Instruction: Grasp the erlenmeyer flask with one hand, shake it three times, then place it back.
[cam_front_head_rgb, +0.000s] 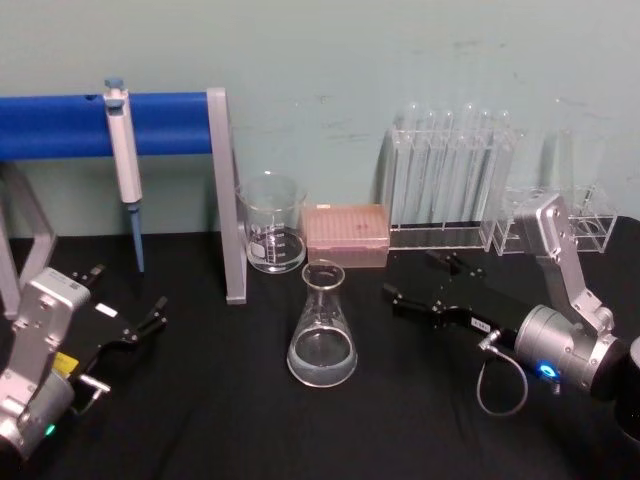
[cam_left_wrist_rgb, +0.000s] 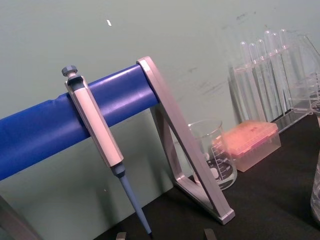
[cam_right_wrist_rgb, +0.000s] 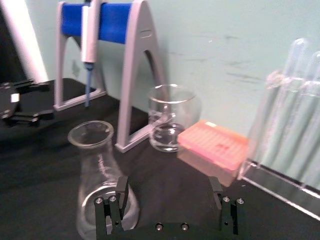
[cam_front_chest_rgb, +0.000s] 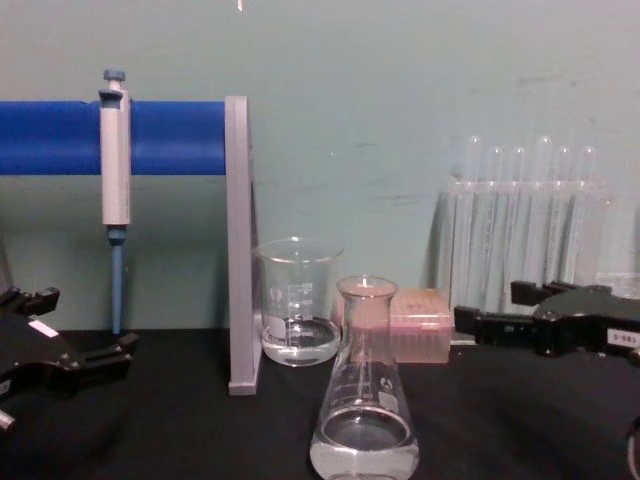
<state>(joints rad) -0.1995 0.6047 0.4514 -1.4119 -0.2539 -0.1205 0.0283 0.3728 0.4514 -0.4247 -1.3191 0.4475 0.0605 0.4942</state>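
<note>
Erlenmeyer flask (cam_front_head_rgb: 322, 328) standing upright on the black tabletop (cam_front_head_rgb: 220, 420), just in front of the beaker (cam_front_head_rgb: 271, 223), a little clear liquid in the bottom. Smooth thin glass, so probably slippery and breakable, bottom-heavy too. Pinching gently at the narrow neck under the flared lip looking safest. Right gripper (cam_front_head_rgb: 418, 281) hovering beside it, jaws apart; left gripper (cam_front_head_rgb: 125, 300) sitting well off, jaws apart too.

the flask (cam_right_wrist_rgb: 100, 175) is partly hidden behind the right gripper (cam_right_wrist_rgb: 170, 200) in its wrist view — base cut off at the edge. the rack tubes (cam_right_wrist_rgb: 295, 100) beside it are blurred, and the beaker (cam_front_head_rgb: 272, 224) graduations are too small to read.
</note>
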